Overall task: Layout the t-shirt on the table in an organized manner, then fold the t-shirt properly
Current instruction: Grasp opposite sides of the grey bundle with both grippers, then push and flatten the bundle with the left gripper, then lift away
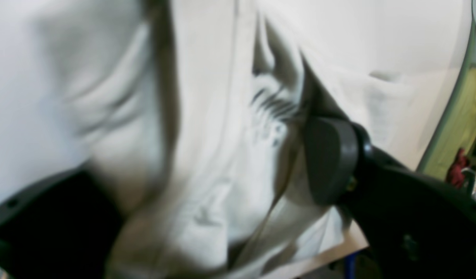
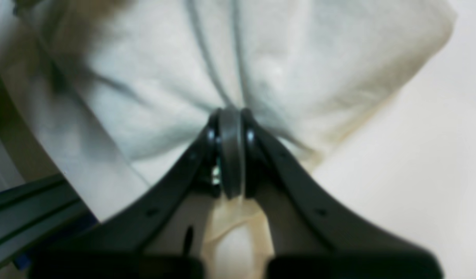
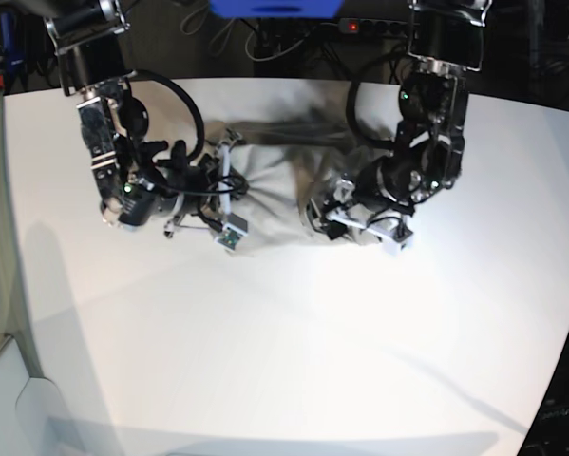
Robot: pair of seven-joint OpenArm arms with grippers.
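Here t-shirt [image 3: 279, 195] bunched, wrinkled, between arms on table [image 3: 293, 351].

One t-shirt, one worktop, two arms

A single grey-beige t-shirt [image 3: 279, 185] lies bunched on the one white worktop [image 3: 284, 351]. Two black arms reach onto the worktop, one at each side of the shirt: the left gripper [image 3: 327, 214] at its one end, the right gripper [image 3: 225, 185] at the other. One shirt, no second garment visible.
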